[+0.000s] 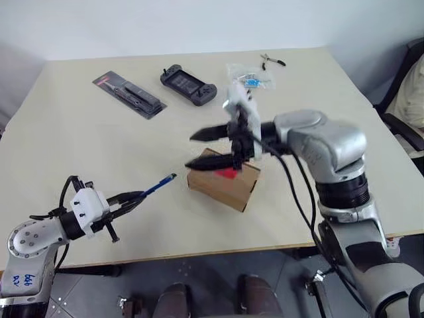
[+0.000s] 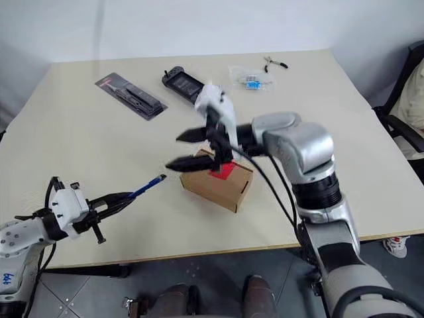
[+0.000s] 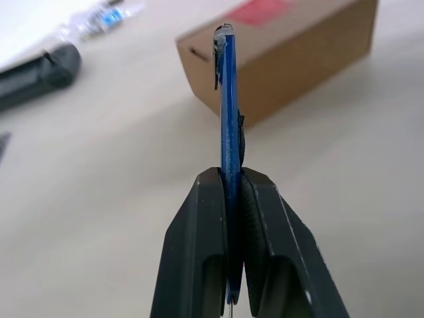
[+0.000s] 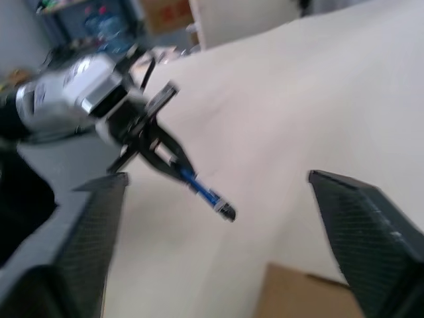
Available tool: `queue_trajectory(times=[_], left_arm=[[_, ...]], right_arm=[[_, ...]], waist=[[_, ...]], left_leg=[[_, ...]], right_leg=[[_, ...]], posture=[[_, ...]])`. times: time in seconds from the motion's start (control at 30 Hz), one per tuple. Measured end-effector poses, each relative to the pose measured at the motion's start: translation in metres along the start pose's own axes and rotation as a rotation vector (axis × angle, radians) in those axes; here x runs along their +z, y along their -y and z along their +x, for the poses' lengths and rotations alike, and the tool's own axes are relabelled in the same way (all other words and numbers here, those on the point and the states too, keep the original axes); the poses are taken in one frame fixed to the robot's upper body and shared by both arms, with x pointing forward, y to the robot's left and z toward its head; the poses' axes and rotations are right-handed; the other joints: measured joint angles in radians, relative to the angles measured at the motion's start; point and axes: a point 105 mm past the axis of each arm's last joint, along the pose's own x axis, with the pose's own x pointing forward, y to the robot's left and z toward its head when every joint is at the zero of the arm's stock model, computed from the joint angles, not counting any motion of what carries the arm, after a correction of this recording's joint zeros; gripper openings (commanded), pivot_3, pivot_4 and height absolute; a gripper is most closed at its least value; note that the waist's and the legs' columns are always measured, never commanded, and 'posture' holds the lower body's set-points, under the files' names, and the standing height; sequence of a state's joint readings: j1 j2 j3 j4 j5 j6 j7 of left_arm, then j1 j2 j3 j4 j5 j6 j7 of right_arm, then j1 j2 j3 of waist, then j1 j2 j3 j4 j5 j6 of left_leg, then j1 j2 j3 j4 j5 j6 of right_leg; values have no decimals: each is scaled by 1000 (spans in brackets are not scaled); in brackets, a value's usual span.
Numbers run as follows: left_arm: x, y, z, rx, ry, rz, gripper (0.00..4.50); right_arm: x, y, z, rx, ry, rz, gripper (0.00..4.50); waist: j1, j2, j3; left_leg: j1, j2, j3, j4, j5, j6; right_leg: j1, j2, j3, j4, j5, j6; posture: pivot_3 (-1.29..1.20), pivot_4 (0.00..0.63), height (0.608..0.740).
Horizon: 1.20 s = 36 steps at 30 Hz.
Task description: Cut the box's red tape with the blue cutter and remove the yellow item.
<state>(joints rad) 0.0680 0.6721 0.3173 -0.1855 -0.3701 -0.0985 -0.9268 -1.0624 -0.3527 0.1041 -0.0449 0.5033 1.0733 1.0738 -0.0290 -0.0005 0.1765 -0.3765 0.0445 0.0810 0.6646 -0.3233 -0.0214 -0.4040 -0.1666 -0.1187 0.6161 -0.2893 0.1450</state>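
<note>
The brown box (image 1: 222, 185) lies near the middle of the table, with the red tape (image 1: 230, 173) on its top face. My right gripper (image 1: 199, 150) hovers just above the box's left end, pointing left; it is open wide and holds nothing. At the front left, my left gripper (image 1: 132, 197) is shut on the blue cutter (image 1: 159, 185). The cutter's dark tip points right toward the box, a short gap away. In the left wrist view the cutter (image 3: 228, 112) stands edge-on in front of the box (image 3: 291, 66). The yellow item is hidden.
Along the table's far side lie a black tool in blister packaging (image 1: 129, 97), a dark handheld game controller (image 1: 188, 84), a clear bag with blue parts (image 1: 250, 78) and small pliers (image 1: 272, 61). A chair (image 1: 402, 99) stands past the table's right edge.
</note>
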Motion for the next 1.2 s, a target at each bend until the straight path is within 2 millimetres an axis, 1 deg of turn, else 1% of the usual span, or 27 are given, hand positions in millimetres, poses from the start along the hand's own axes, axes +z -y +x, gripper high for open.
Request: queue_trajectory(times=[0.1, 0.23, 0.33, 0.4, 0.47, 0.6, 0.77, 0.87, 1.03, 1.2], left_arm=[[9, -5, 4, 18, 41, -28, 371], [23, -5, 11, 2, 100, -78, 371], [36, 3, 19, -75, 167, -214, 371], [42, 10, 24, -142, 203, -309, 371], [44, 14, 27, -189, 217, -363, 371], [44, 23, 32, -262, 221, -380, 371], [46, 20, 36, -270, 229, -370, 371], [44, 20, 37, -271, 229, -375, 371], [44, 20, 38, -270, 231, -366, 371], [44, 21, 39, -263, 240, -367, 371]], right_arm=[[4, 4, 1, -18, 2, 10, 4462], [7, 11, 1, -33, -1, 45, 4462], [13, 12, 5, -25, -16, -31, 4462], [7, 12, 6, -7, -77, -114, 4462], [0, 11, 7, 23, -129, -170, 4462], [-14, 11, 8, 78, -202, -205, 4462], [-27, 12, 8, 148, -260, -202, 4462], [-26, 10, 7, 182, -265, -192, 4462], [-16, 0, 16, 248, -261, -218, 4462], [-21, -3, 20, 273, -282, -212, 4462]], waist=[[0, -1, 0], [-2, -1, 0], [-2, -1, 0], [-2, -1, 0], [-2, -1, 0], [-1, -1, 1], [-2, -2, 1], [-2, -2, 1], [-1, -2, 1], [0, -2, 1]], left_leg=[[-3, 0, 3, 0, 0, 0], [-6, 0, 4, 1, 0, 0], [-6, 1, 4, 1, 0, 0], [-6, 1, 4, 1, 0, 0], [-7, 1, 4, 1, 0, 0], [-7, 1, 5, 2, 0, 0], [-7, 1, 5, 2, 0, 0], [-7, 1, 5, 2, 0, 0], [-7, 1, 5, 2, 0, 0], [-8, 1, 5, 4, 0, 0]], right_leg=[[-5, 0, 0, 1, 0, 0], [-8, 0, 0, 1, 0, 0], [-8, 0, 1, 1, 0, 0], [-8, 0, 1, 0, 0, 0], [-8, 0, 1, 0, 0, 0], [-8, 1, 1, 0, 0, 0], [-8, 1, 1, 0, 0, 0], [-9, 1, 1, 0, 0, 0], [-9, 1, 1, 0, 0, 0], [-9, 1, 0, 0, 0, 0]], posture=[[0, 150, 740], [0, 150, 740], [0, 150, 740], [0, 150, 740], [0, 150, 740], [0, 150, 740], [0, 150, 740], [0, 150, 740], [0, 150, 740], [0, 150, 740]])
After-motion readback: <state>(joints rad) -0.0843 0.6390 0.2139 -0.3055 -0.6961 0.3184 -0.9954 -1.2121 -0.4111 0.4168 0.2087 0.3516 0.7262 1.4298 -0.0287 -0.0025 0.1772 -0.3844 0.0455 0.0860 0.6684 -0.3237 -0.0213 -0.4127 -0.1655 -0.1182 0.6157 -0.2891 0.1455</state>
